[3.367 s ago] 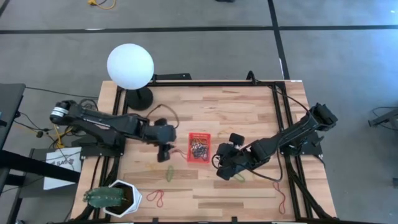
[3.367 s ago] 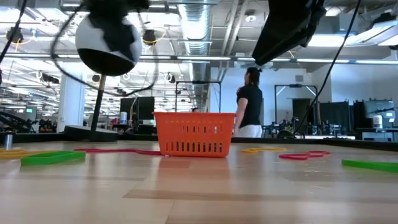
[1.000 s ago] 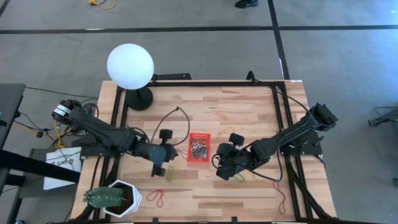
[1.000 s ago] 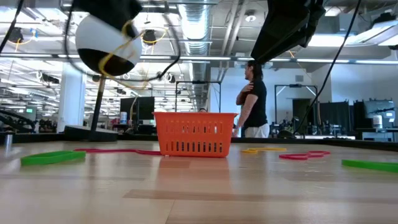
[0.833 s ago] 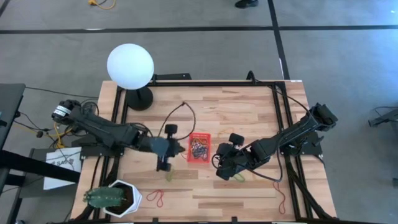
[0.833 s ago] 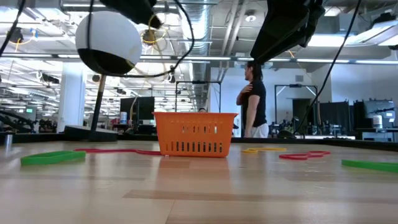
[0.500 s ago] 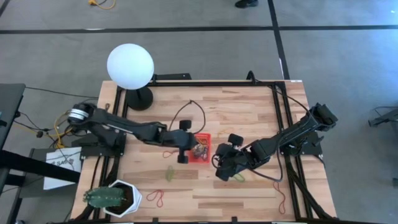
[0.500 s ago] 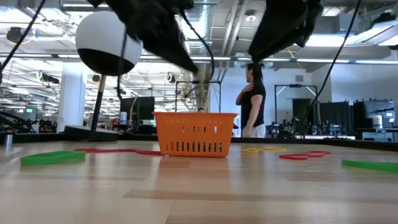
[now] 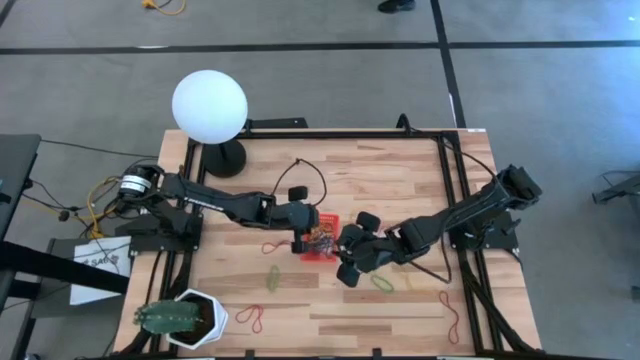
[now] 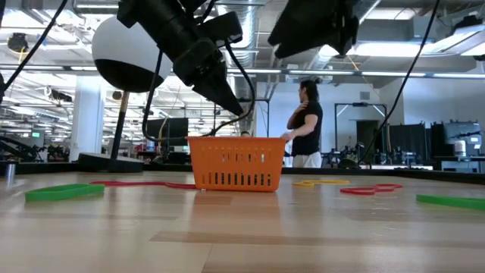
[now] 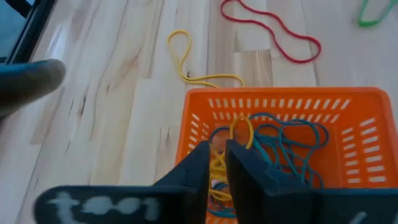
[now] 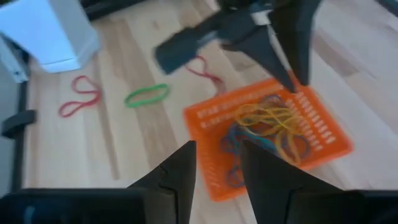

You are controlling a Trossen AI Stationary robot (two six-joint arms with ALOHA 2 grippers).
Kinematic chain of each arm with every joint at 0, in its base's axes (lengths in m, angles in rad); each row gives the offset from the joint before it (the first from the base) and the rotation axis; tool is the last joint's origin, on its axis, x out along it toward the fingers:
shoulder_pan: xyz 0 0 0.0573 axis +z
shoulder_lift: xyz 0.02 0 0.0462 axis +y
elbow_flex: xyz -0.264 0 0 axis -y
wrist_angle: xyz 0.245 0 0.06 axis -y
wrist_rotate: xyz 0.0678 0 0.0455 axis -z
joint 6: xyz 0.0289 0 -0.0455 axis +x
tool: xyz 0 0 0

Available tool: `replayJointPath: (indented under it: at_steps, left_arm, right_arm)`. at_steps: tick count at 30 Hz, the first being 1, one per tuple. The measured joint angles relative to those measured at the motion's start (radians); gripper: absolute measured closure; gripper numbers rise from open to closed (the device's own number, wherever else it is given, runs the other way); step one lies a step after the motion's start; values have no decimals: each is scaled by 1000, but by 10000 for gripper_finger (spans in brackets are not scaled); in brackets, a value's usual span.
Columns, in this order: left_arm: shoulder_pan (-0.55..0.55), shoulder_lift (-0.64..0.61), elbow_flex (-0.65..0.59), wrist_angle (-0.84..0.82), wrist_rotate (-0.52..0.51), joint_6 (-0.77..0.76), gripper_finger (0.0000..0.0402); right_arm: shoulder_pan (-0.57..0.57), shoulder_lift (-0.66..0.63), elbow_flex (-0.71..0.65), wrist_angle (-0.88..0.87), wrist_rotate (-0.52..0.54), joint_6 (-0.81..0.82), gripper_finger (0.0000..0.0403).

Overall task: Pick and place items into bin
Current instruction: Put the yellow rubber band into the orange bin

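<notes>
Left gripper [image 9: 306,232] now over small red mesh plastic basket [image 9: 322,237] at table centre, from 9 o'clock; fingers just parting, yellow rubber-band loop [image 11: 241,129] dropping inside. Right gripper [image 9: 345,258] nearer at 4 o'clock, fingers apart, empty.

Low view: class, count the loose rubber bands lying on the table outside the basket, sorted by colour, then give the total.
green bands: 2
red bands: 2
yellow band: 1
Total: 5
</notes>
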Motion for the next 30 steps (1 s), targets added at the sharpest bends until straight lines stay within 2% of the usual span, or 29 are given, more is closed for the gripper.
replayJointPath:
  at_steps: [4,6,9,12,18,23,27,30]
  left_arm:
    - [0,0,0,-1,-13,-18,319]
    - [0,-1,0,-4,-27,-21,305]
    - [0,-4,0,-5,-35,-21,297]
    - [0,-21,0,-9,-34,-53,298]
    - [-13,-151,0,-42,-34,-81,307]
    - [-31,-283,1,-101,-30,-79,310]
    - [-39,-333,2,-118,-35,-78,310]
    - [-39,-339,2,-131,-37,-64,310]
  right_arm:
    - [-43,2,0,-45,-25,-1,284]
    - [-70,2,0,-122,-71,-65,284]
    - [-105,2,0,-285,-84,-228,285]
    - [-142,2,-11,-381,-60,-248,285]
    - [-281,3,-82,-379,-77,-256,285]
    - [-395,27,-155,-299,-122,-414,285]
    - [-459,42,-183,-240,-262,-476,285]
    - [-481,63,-185,-183,-287,-498,285]
